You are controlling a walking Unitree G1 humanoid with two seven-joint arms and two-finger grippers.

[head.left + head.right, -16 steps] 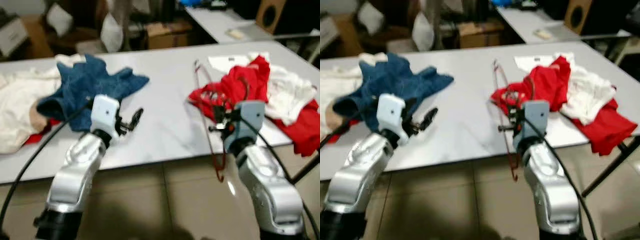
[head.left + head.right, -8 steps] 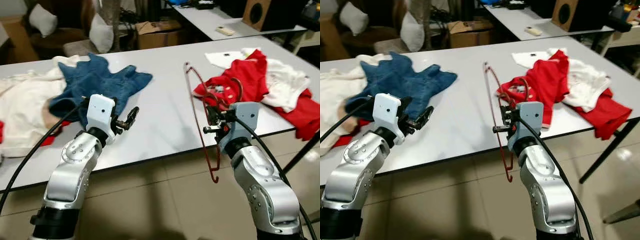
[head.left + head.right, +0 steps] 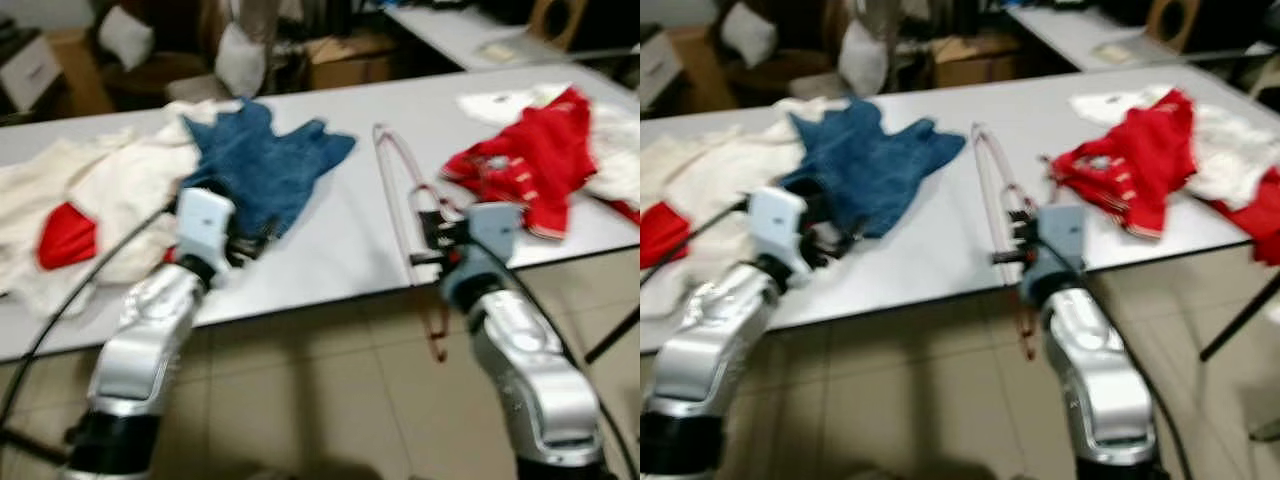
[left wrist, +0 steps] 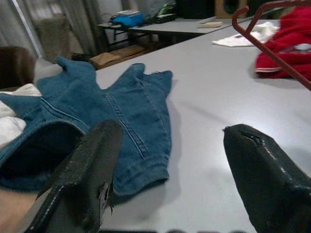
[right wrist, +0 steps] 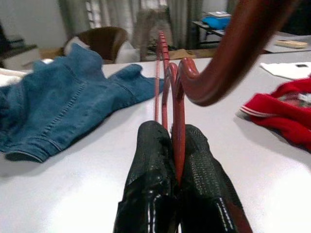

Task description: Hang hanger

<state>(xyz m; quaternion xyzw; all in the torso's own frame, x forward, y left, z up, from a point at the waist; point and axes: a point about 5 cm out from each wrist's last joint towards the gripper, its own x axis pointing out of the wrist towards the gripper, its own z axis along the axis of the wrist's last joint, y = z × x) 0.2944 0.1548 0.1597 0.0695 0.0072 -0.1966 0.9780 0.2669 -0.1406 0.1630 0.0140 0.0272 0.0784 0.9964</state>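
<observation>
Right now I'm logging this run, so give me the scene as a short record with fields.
right hand: shut on the red hanger, held above the table edge
left hand: open, near the blue denim garment
table: white, holds the clothes
red garment: on the robot's right
white garments: on the robot's left

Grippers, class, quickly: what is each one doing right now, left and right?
Left gripper: open, holding nothing, near the blue denim garment.
Right gripper: fingers shut on the red hanger.
</observation>
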